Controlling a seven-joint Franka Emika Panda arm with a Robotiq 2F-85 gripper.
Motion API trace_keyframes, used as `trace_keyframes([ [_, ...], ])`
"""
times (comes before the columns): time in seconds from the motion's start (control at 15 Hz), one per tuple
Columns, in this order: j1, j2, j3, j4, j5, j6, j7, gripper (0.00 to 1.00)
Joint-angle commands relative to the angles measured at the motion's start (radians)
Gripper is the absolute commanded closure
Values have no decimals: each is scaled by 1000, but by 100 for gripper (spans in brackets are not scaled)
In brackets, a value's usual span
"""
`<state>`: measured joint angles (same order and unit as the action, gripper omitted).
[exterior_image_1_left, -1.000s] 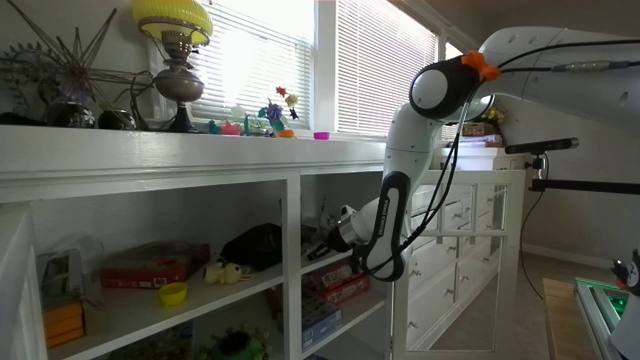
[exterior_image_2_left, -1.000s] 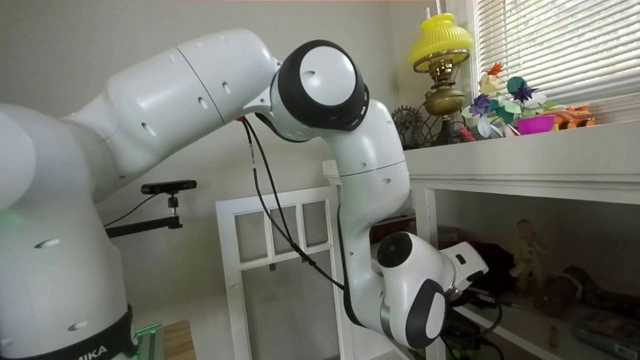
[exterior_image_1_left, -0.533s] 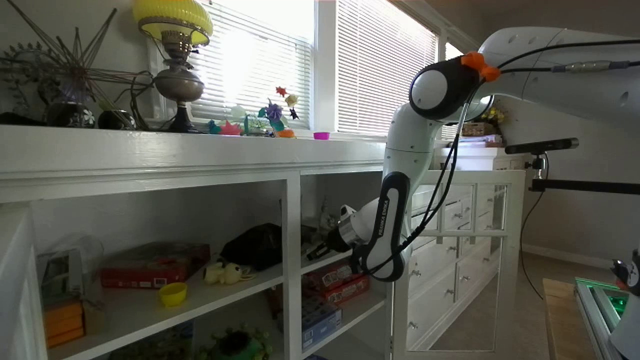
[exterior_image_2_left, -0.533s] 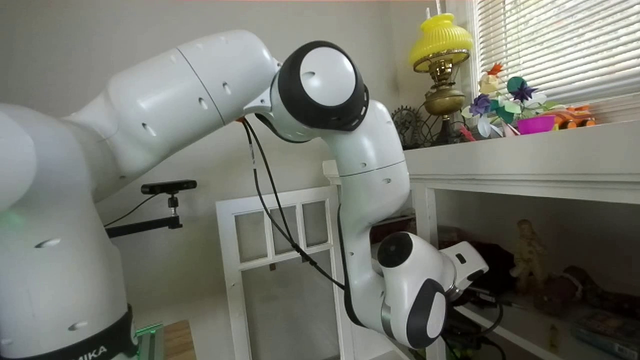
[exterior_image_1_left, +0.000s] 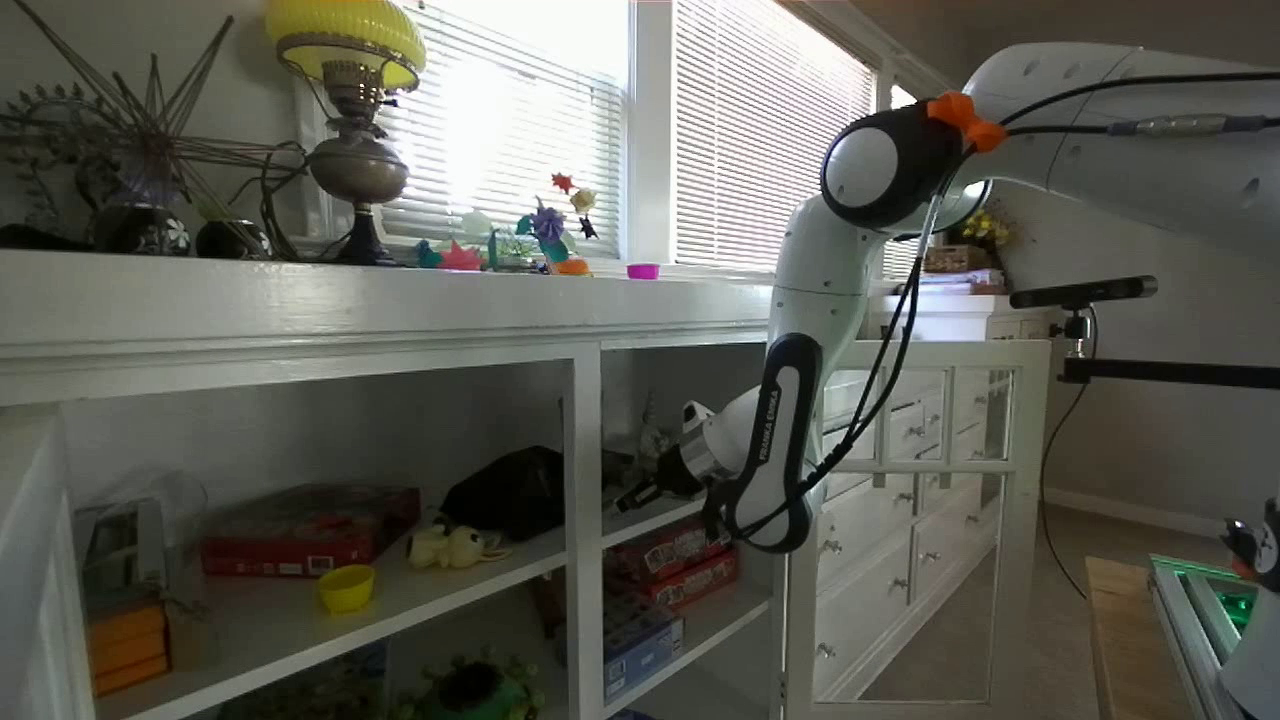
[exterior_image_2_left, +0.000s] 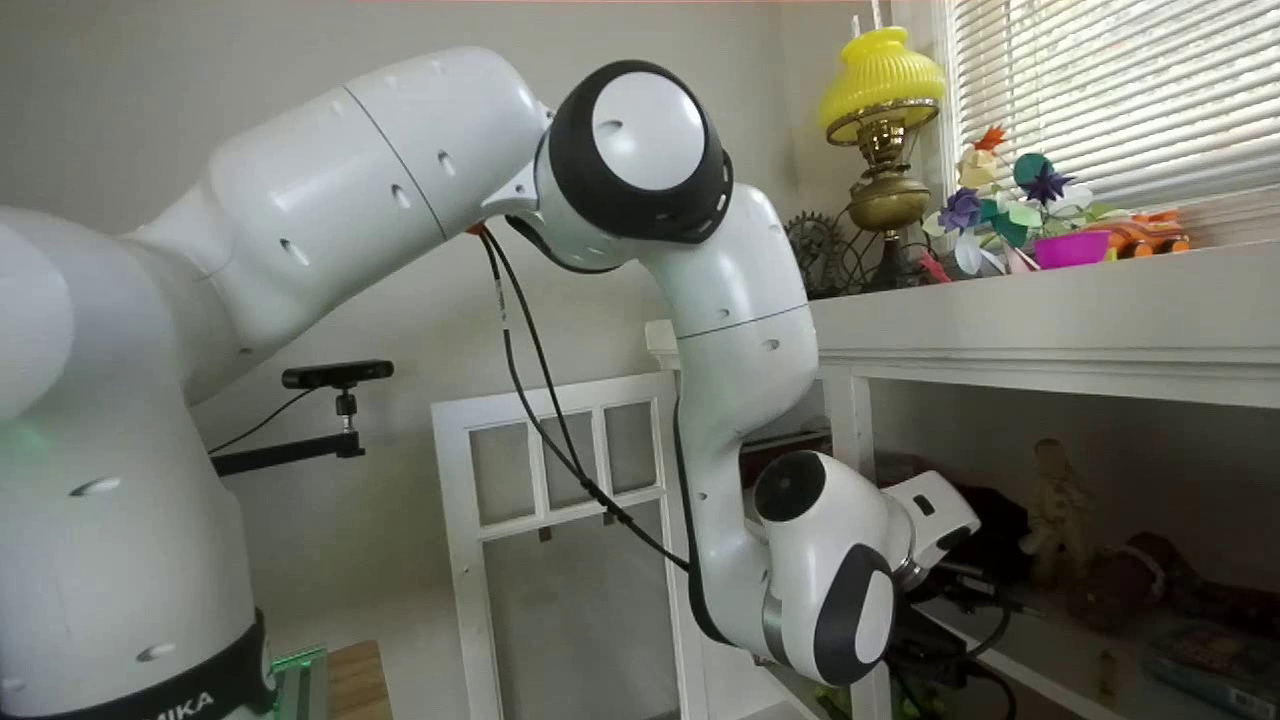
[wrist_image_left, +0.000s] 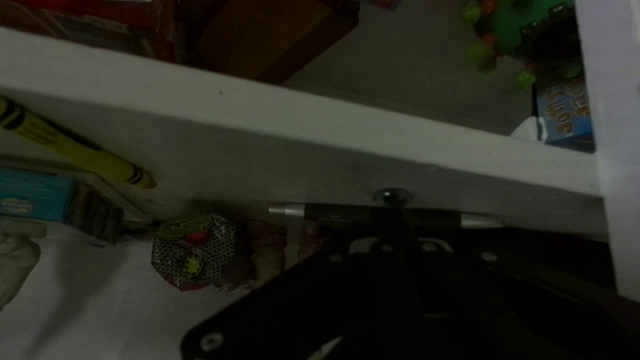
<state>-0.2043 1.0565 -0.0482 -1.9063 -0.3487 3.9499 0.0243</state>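
A: Inside the white cabinet (exterior_image_1_left: 300, 310), why does the black pen (wrist_image_left: 336, 213) run lengthwise along the shelf (wrist_image_left: 250, 107)?

B: Perhaps so neither end juts off. The fingers (wrist_image_left: 390, 229) look together, overlapping its middle in the wrist view; touching or not, I cannot tell.

The end effector (exterior_image_1_left: 630, 498) points forward with a downward tilt. In the wrist view its dark fingers (wrist_image_left: 310, 295) lean in toward the middle, too dim to tell whether they meet. Behind it sits the wrist (exterior_image_2_left: 830, 560), sharply bent; above it, the forearm (exterior_image_2_left: 745, 335) stands nearly upright below the elbow (exterior_image_2_left: 645, 145), from which the upper arm (exterior_image_2_left: 360, 190) slopes down rearward.
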Motion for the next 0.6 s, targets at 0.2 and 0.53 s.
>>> trace_keyframes([
  [0.2,-2,-84,6,-92,-12,-53,-13,100],
  [0.53,-10,-57,26,-52,-24,-48,-14,53],
])
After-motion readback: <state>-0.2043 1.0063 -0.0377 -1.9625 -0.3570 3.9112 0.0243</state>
